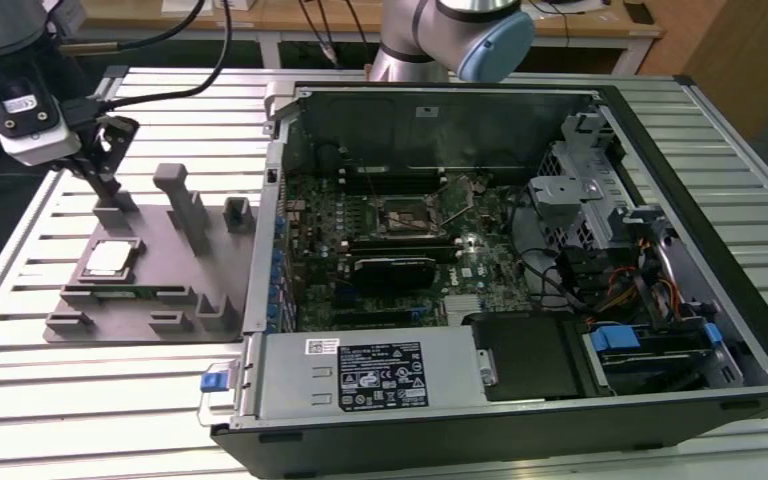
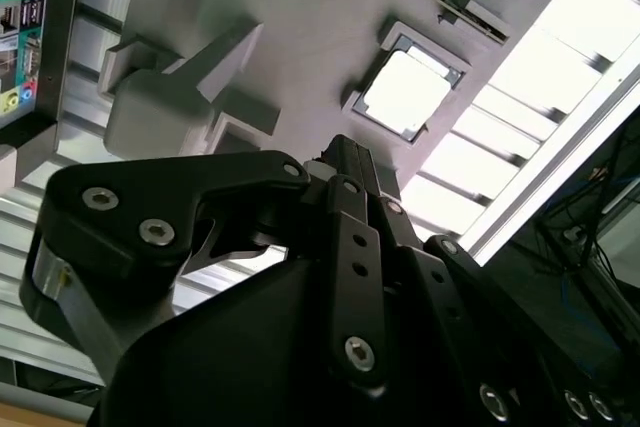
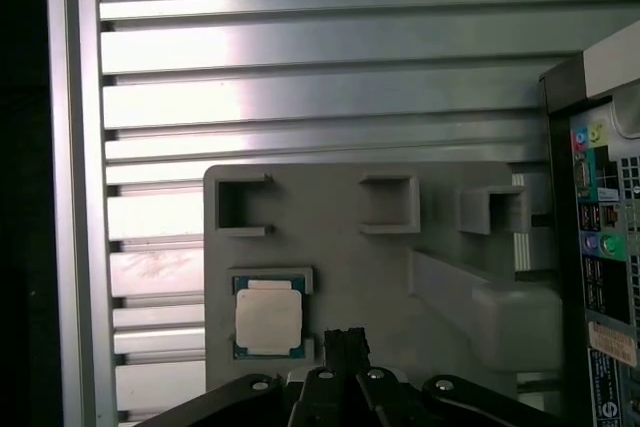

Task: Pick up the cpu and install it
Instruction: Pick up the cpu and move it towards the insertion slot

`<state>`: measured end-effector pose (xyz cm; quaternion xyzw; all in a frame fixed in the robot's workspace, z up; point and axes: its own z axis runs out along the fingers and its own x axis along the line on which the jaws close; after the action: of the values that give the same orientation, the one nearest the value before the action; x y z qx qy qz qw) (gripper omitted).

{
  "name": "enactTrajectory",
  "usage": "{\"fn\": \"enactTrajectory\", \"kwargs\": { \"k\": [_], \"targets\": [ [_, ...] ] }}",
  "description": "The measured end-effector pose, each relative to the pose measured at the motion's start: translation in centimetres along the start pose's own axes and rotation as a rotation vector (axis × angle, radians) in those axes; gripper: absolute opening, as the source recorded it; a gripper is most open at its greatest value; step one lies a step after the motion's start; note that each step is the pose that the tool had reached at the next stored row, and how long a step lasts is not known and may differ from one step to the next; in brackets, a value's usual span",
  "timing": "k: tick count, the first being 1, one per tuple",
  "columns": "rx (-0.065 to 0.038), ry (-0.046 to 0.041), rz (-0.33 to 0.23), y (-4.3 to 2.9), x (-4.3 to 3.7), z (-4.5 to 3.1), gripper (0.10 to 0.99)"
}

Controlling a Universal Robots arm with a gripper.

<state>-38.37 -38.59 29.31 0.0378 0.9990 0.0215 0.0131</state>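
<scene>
The cpu [image 1: 108,258] is a small square chip with a silver-grey top. It lies flat in a recess of the grey plastic fixture [image 1: 144,300] on the exterior view's left. My gripper [image 1: 101,180] hangs above the far part of the fixture, a short way beyond the cpu and not touching it. In both wrist views the black fingers [image 3: 345,342] are pressed together with nothing between them. Both also show the cpu [image 3: 267,317] [image 2: 408,93] close beside the fingertips [image 2: 345,159]. The motherboard's socket [image 1: 404,213] sits inside the open computer case.
The open case [image 1: 744,330] takes up the middle and the exterior view's right, with drives, cables and a power supply [image 1: 364,375]. Tall grey posts [image 1: 181,200] rise from the fixture near my gripper. The slatted metal table [image 1: 11,400] runs under everything.
</scene>
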Motion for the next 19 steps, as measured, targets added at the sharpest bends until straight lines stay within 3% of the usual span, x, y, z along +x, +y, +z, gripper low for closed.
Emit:
{"fn": "enactTrajectory", "kwargs": {
  "k": [19],
  "targets": [
    [0.0, -0.0001, 0.0, -0.16, 1.36, 1.25, 0.106]
  ]
}}
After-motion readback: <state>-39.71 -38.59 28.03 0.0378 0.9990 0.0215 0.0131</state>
